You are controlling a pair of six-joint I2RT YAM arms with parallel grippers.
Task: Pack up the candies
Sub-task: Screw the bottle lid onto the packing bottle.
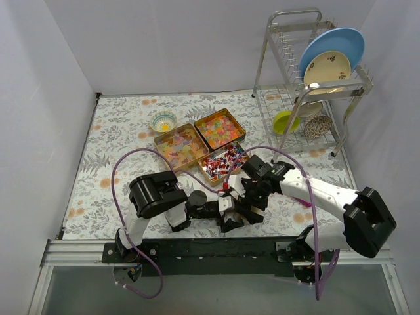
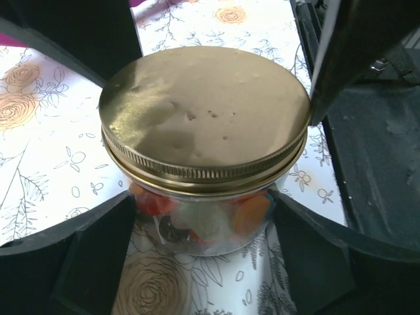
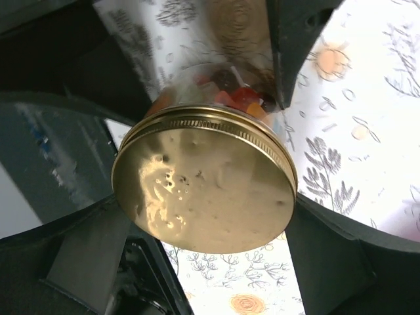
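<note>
Left gripper (image 2: 203, 157) is open around the glass jar (image 2: 197, 231) (gold lid (image 2: 203, 111) on, standing on the floral tabletop (image 2: 39, 164)) with some candies (image 2: 252, 213) inside. Right gripper (image 3: 203, 170) straddles the lid, spread wide open. Rest of the candies sit in three tins (image 1: 155, 138) further back.

Below its round gold metal lid (image 2: 203, 111) we glimpse the clear glass jar (image 2: 207, 230); candies (image 2: 252, 213) inside blur, perhaps jellies.
</note>
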